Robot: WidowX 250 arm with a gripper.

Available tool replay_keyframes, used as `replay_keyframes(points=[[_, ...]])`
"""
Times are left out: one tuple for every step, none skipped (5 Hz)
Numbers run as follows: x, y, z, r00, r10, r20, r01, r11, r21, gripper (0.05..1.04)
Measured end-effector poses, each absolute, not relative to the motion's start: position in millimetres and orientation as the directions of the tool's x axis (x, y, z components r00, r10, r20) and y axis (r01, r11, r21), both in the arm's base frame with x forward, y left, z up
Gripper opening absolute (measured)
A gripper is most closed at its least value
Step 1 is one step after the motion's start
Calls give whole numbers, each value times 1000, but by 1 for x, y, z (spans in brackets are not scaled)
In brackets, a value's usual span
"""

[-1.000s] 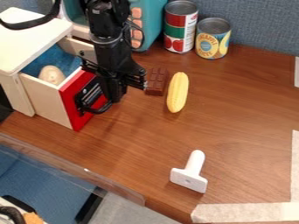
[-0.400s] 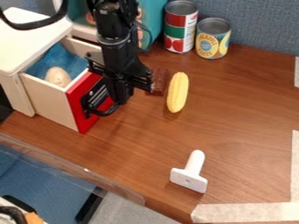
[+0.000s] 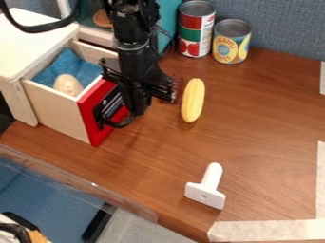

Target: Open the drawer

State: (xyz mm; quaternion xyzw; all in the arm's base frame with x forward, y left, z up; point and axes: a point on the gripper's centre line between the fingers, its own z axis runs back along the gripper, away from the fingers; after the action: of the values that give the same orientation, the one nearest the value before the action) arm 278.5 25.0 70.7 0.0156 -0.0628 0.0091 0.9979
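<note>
One gripper [image 3: 136, 112] hangs at the handle [image 3: 118, 125], nearly closed. Overpulling could drop the drawer [image 3: 58, 110].

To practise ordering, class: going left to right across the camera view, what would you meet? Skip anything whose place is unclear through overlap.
Egg → gripper → corn → pineapple can.

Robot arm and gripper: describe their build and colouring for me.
The arm is black, with blocky joints and a rounded wrist section ringed by a greyish rim. A thin dark cable loops out beside it. The gripper is black too, below a wide crosswise bar with small pale spots at one end.
</note>
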Motion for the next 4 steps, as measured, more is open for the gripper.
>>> replay_keyframes(points=[[281,20,69,994,38,107,-42,999,34,86],[283,19,68,993,62,99,-66,997,34,115],[279,21,67,994,87,73,-90,995,48,306],[276,30,89,987,100,126,-104,994,30,607]])
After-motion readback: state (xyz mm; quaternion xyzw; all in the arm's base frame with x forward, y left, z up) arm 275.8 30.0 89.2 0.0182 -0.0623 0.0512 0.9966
